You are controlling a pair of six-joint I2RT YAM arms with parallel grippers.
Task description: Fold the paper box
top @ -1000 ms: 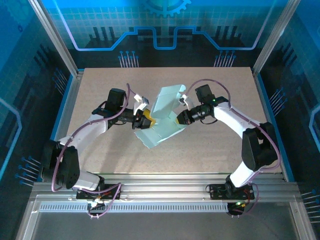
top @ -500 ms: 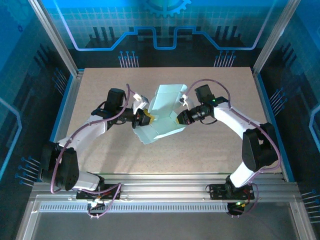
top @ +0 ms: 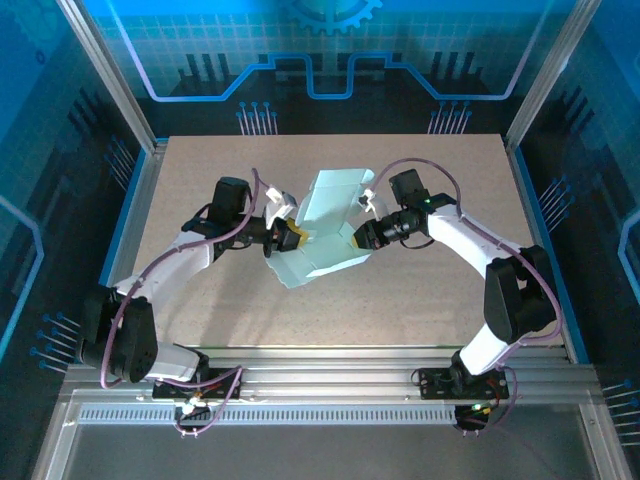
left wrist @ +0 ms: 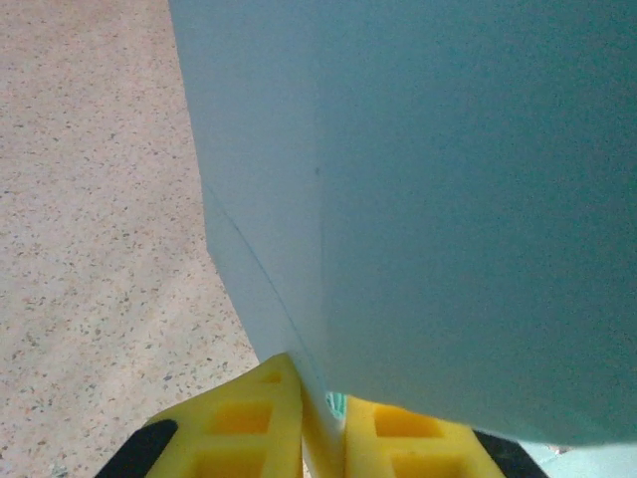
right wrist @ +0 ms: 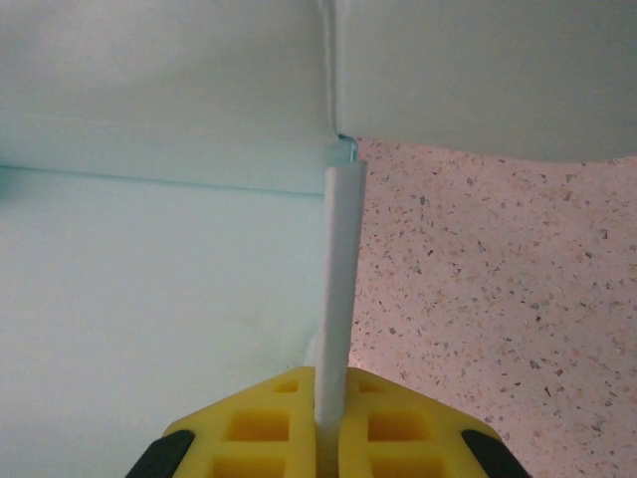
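The paper box (top: 322,232) is pale mint card, half folded, held up over the middle of the table between both arms. My left gripper (top: 292,236) is shut on its left edge; in the left wrist view the yellow fingertips (left wrist: 254,418) pinch a thin panel of the paper box (left wrist: 428,199), which rises in front of the camera. My right gripper (top: 356,236) is shut on its right side; in the right wrist view the yellow fingertips (right wrist: 274,423) clamp an upright flap of the paper box (right wrist: 340,269) seen edge-on, with a broad panel to its left.
The speckled beige table (top: 420,290) lies under the box. Metal frame posts and blue walls stand round it. Both arm bases sit at the near rail (top: 330,385).
My left gripper has closed onto the box's left edge. The upper panel has swung from standing upright to lying flatter, and the box has shifted slightly left. The right gripper has kept its grip.
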